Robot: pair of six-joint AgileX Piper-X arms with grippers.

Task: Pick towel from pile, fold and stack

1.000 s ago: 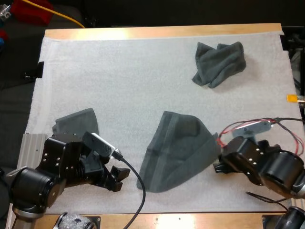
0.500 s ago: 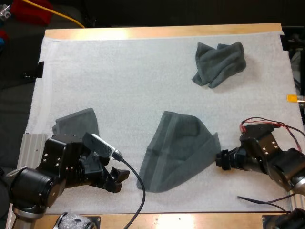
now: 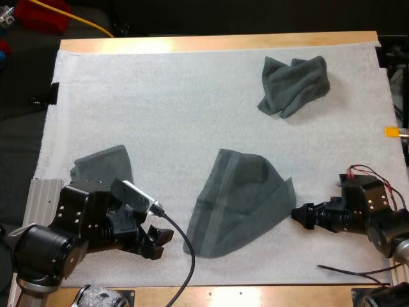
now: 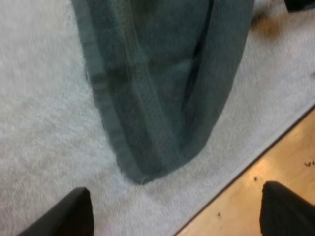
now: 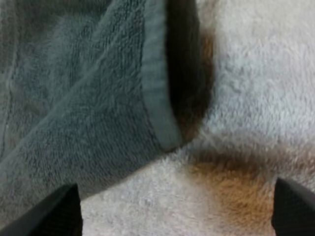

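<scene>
The left gripper (image 3: 161, 242) is held wide open and empty, with the near tip of the half-folded towel (image 3: 239, 201) just ahead of it. The right gripper (image 3: 299, 217) is likewise spread and empty, just beside that towel's corner. A crumpled towel (image 3: 294, 84) is seen well beyond the right gripper. A third towel (image 3: 102, 166) is partly hidden behind the left arm, on the counter's white mat (image 3: 160, 115).
</scene>
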